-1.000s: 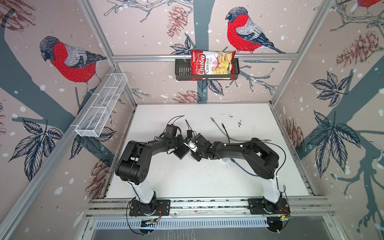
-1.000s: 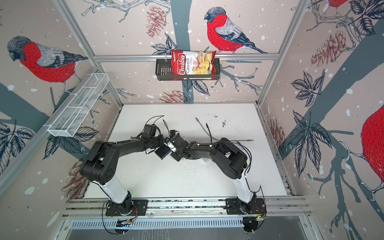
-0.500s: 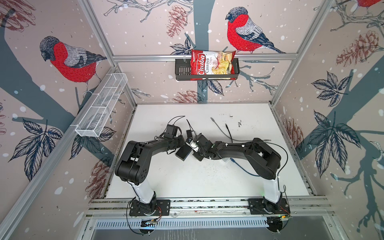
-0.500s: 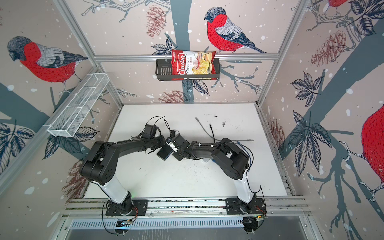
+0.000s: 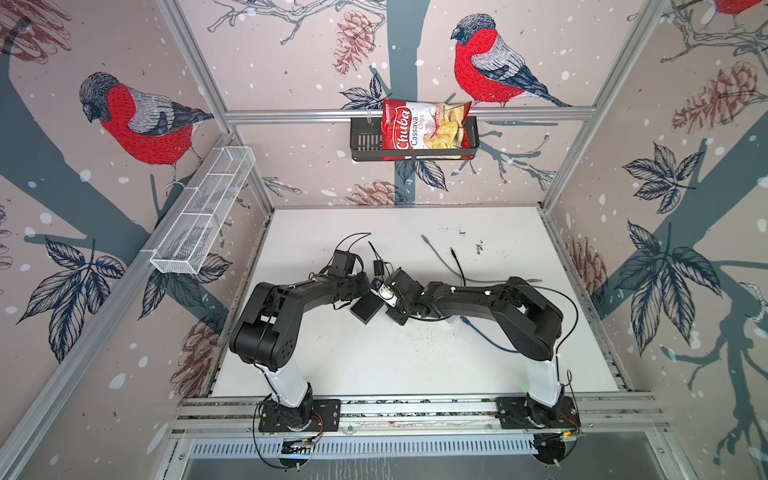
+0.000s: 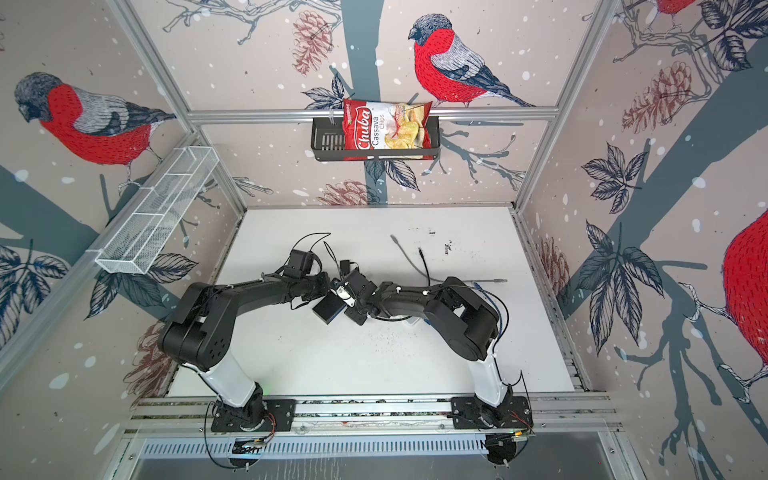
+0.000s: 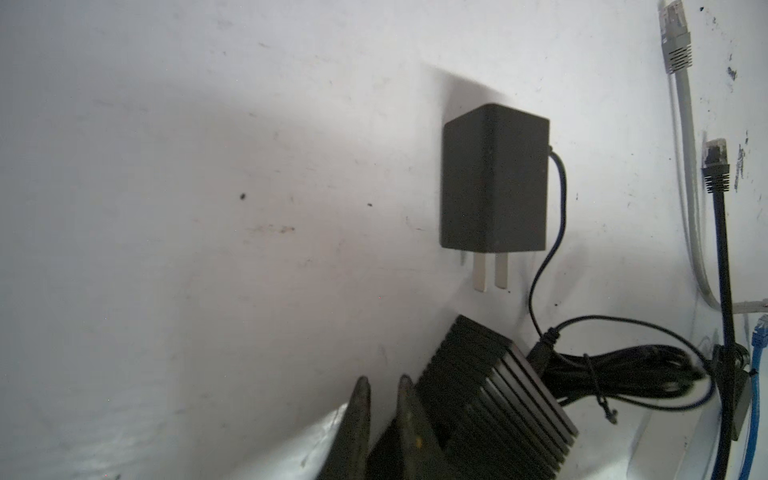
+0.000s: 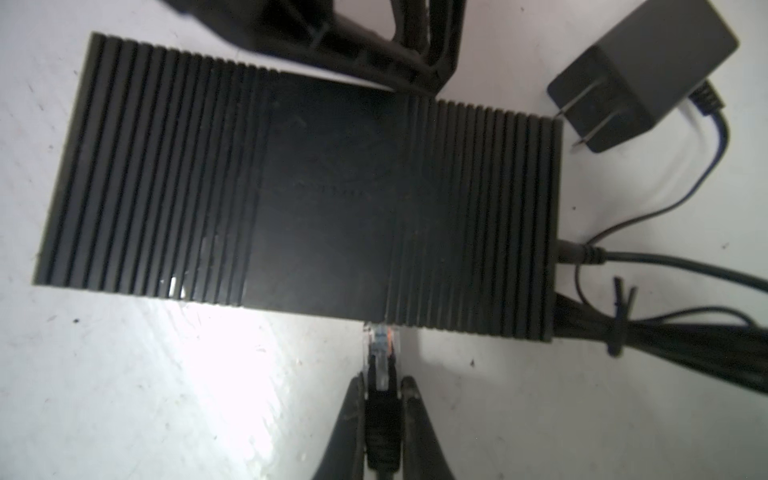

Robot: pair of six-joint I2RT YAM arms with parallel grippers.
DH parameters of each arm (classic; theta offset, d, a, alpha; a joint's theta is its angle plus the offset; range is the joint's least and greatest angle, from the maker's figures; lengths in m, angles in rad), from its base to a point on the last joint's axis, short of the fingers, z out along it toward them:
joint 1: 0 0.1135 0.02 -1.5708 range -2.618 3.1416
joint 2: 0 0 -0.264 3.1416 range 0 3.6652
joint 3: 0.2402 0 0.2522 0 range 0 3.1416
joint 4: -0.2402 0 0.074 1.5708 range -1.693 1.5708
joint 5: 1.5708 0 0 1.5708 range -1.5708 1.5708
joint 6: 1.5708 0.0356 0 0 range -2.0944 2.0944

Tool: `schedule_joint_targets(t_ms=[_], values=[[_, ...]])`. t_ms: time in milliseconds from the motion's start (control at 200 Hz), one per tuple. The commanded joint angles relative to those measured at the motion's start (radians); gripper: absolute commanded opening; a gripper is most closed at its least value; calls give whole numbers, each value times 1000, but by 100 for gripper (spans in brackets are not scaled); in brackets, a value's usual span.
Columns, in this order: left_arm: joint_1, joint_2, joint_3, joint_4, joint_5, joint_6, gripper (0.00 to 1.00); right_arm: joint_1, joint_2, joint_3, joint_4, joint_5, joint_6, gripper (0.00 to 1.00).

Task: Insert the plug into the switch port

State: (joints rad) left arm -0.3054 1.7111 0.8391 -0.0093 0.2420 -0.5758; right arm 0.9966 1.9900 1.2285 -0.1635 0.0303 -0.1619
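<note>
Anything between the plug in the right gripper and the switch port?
Nothing visible. In the right wrist view the plug, held by the right gripper, has its tip at the near edge of the switch; the port opening itself is hidden. The left gripper sits at the far edge, out of the path.

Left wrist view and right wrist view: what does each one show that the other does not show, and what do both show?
Only the left wrist view: a grey cable end and a black cable end lying loose on the table, plus a blue cable. Only the right wrist view: the right gripper shut on the clear plug, whose tip meets the switch edge; whether it has entered a port cannot be told. Both: the ribbed black switch, the power adapter with two prongs, and the tied black cord.
</note>
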Motion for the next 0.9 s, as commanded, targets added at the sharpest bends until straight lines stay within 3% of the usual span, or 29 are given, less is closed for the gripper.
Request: schedule_joint_targets(t_ms=[0,895], values=[[-2,-3,-1,-5,17,4,15,4,-18,-6,-30,-15,-11,3],[-3,-2,-7,0,24,3,14,13,11,31,-11,-57,1,4]])
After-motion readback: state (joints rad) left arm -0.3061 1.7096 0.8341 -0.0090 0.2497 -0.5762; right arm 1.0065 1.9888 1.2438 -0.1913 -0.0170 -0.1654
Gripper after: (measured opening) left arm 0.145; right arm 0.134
